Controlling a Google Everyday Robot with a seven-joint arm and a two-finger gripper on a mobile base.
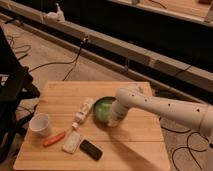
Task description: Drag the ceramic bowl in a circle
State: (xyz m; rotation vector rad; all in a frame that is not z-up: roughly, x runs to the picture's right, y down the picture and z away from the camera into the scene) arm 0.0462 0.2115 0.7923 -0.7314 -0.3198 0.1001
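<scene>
The ceramic bowl (102,109) is a shallow green glossy dish near the middle of the wooden table (60,92). My white arm reaches in from the right, and its gripper (114,121) comes down onto the bowl's right rim. The jaws are shut at the rim; the arm hides the bowl's right side and whether the rim is pinched.
A white tube (83,112) lies just left of the bowl. Farther left are a white paper cup (40,124), an orange carrot-like item (53,139), a pale packet (71,142) and a black phone (92,149). Cables run over the floor behind.
</scene>
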